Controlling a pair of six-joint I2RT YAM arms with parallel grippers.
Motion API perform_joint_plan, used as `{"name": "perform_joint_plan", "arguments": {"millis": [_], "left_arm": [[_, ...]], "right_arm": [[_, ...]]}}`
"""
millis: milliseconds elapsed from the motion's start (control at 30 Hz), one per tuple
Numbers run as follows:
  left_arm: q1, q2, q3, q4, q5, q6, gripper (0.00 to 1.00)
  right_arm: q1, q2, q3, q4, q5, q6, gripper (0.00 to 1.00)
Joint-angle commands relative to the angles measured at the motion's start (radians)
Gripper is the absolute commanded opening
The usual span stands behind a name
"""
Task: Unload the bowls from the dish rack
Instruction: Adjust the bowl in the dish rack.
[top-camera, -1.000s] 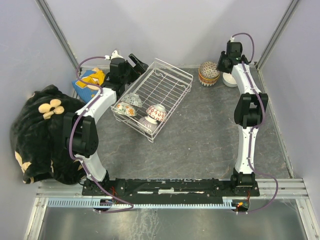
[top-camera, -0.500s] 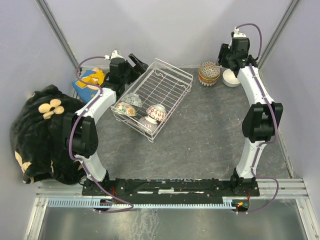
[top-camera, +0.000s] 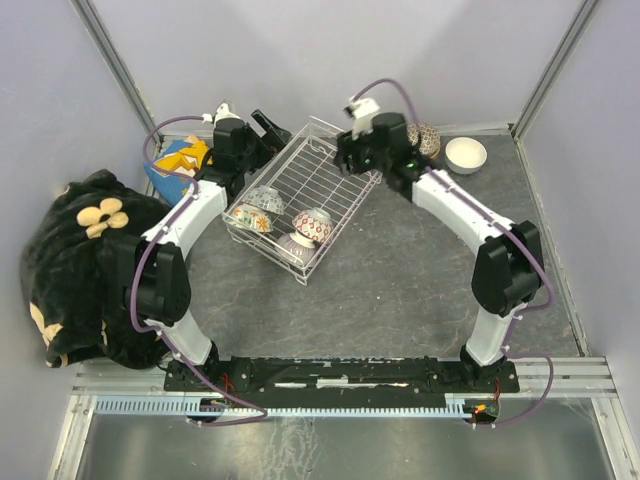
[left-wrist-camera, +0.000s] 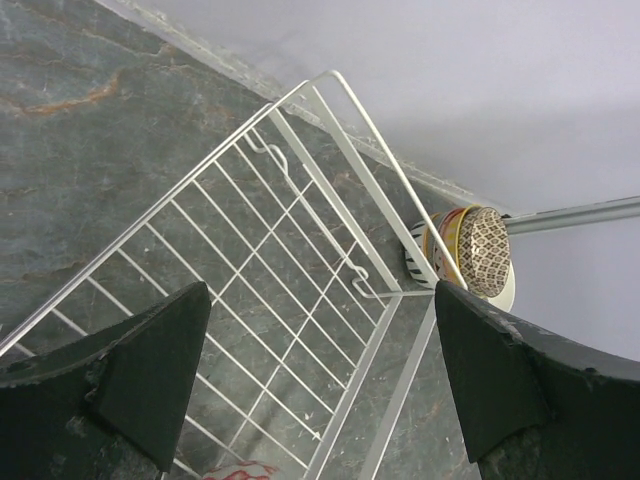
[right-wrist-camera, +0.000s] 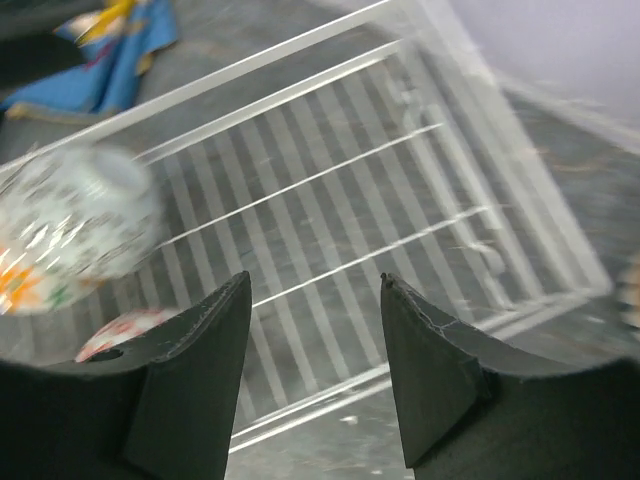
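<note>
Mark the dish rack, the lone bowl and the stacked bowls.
dish rack (top-camera: 305, 185), top view, bare wire floor.
lone bowl (top-camera: 466, 155), top view, white inside.
stacked bowls (left-wrist-camera: 488, 245), left wrist view, lattice-patterned bowl's side.

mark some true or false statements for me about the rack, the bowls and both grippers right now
1. The dish rack is empty. False: several bowls lie at its near end.
2. The right gripper is open and holds nothing. True.
3. The white bowl sits on the table, outside the rack. True.
4. The left gripper is shut on a bowl. False: it is open and empty.
5. The stack of bowls stands inside the rack. False: it stands outside, by the far corner.
</note>
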Motion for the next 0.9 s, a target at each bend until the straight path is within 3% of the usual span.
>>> {"name": "perform_joint_plan", "arguments": {"millis": [0,533,867], "left_arm": [[0.015,-0.068,-0.013,-0.018,-0.024,0.001,0.99],[0.035,-0.129,-0.128,-0.024,0.002,-0.001,0.99],[0.036,-0.110,-0.150,-0.017,0.018,0.004,0.99]], "right_arm": [[0.100,-0.046,-0.036,0.139,-0.048,-0.089,0.62],[0.357,0.008,-0.110,0.193,-0.045,-0.261,0.62],[0.402,0.105,-0.045,0.185,-0.021,-0.286,0.62]]}}
